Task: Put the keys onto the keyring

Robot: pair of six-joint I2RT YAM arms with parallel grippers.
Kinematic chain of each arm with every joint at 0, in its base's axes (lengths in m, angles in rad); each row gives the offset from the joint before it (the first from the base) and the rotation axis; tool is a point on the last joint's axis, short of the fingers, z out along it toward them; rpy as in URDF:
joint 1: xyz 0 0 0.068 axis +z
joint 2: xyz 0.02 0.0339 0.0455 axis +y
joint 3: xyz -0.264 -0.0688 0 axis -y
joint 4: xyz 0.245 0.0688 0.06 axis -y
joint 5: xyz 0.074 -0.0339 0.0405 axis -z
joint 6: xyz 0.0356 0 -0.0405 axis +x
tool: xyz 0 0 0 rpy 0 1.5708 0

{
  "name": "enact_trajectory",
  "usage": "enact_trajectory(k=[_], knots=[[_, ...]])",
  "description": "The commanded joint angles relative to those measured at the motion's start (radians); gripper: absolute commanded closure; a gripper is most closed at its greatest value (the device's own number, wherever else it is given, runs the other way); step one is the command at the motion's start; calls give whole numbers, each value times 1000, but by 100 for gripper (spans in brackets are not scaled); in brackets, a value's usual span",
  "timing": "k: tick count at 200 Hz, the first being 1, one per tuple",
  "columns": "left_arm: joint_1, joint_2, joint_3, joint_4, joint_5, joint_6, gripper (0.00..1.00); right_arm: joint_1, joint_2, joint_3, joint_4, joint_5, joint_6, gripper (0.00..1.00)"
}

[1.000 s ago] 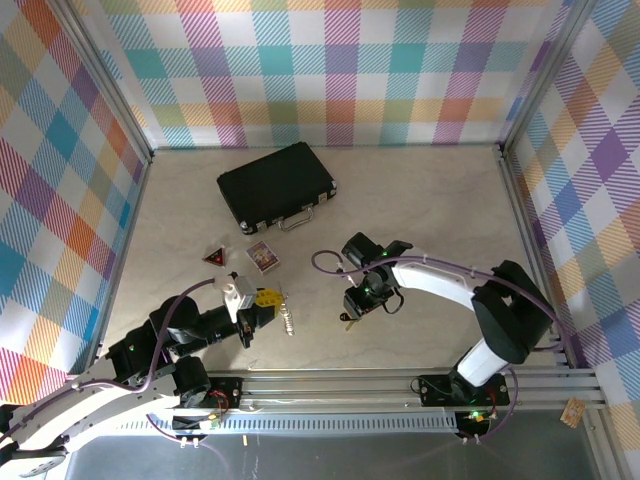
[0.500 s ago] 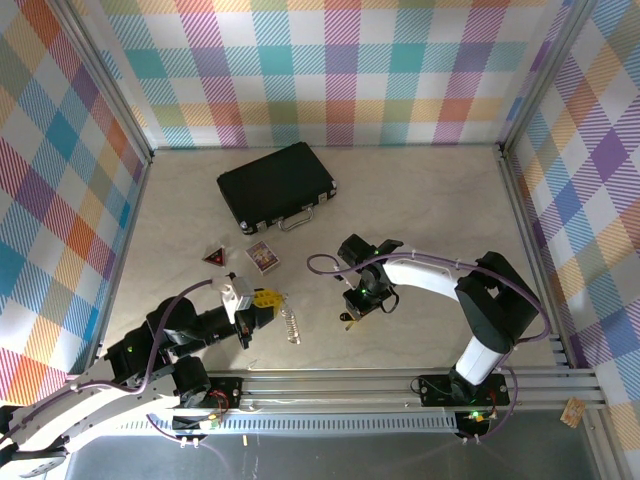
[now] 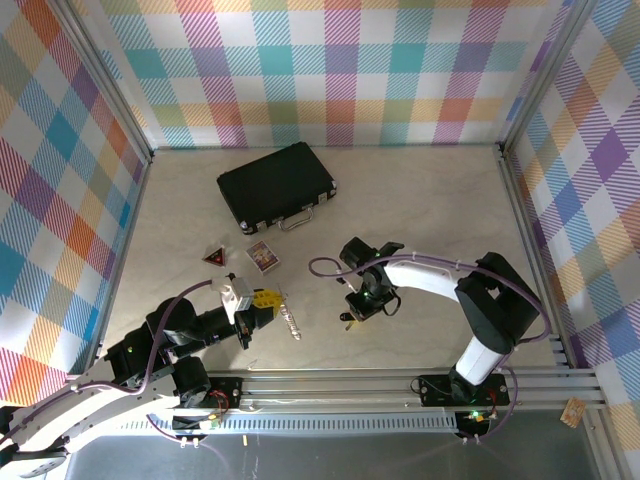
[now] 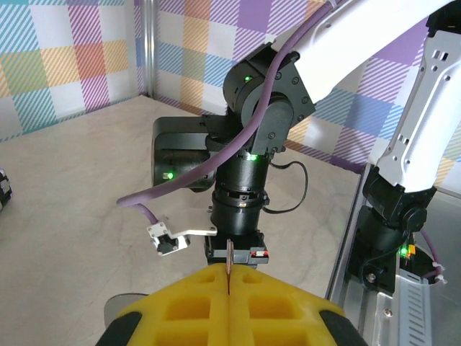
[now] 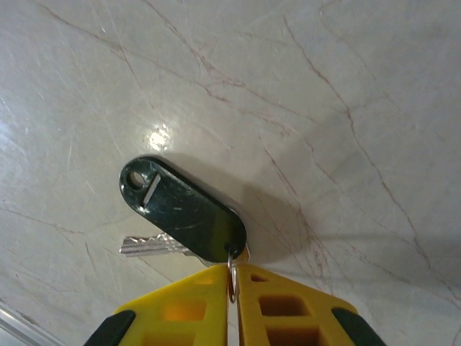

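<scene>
My right gripper (image 5: 232, 268) is shut on a thin metal keyring (image 5: 232, 282), low over the table. A black oval tag (image 5: 184, 209) hangs from the ring, with a silver key (image 5: 150, 246) lying under it on the marble. In the top view this gripper (image 3: 349, 316) points down near the table's front middle. My left gripper (image 4: 229, 268) is shut on a thin metal piece (image 4: 229, 254), seen edge-on between the yellow fingers (image 4: 194, 303), and it faces the right arm's wrist. From above, the left gripper (image 3: 268, 300) sits left of the right one, with a silvery piece (image 3: 292, 322) by its tip.
A black case (image 3: 277, 186) lies at the back of the table. A red triangle (image 3: 214, 256) and a small card box (image 3: 263, 257) sit behind the left gripper. Metal rails (image 3: 330, 385) run along the near edge, and checked walls close in three sides.
My right gripper has closed on the keyring and shifted slightly left. The silvery piece by the left gripper has shifted a little. The left arm has barely moved.
</scene>
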State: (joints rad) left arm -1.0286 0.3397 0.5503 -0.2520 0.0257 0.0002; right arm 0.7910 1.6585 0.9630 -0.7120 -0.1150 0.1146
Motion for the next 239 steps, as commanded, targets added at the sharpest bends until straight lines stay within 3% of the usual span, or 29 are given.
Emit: enact_trajectory(k=[1,85,136,167,202,227,239], knots=[[7,-15,-7,61,9,12,100,-7,-40,-22,-21,-14,10,89],[7,-21,-10,65,13,9,100,-1,-117,-88,43,9,101,100],[7,-33,-10,67,22,7,100,65,-284,-278,348,113,329,100],[7,-34,-4,65,27,7,100,119,-327,-411,570,220,381,100],[7,-45,-10,66,27,0,100,164,-374,-556,831,258,365,100],[7,-47,-6,62,26,0,100,172,-371,-579,857,251,356,100],[7,-47,-7,62,26,1,100,177,-374,-577,840,249,355,94]])
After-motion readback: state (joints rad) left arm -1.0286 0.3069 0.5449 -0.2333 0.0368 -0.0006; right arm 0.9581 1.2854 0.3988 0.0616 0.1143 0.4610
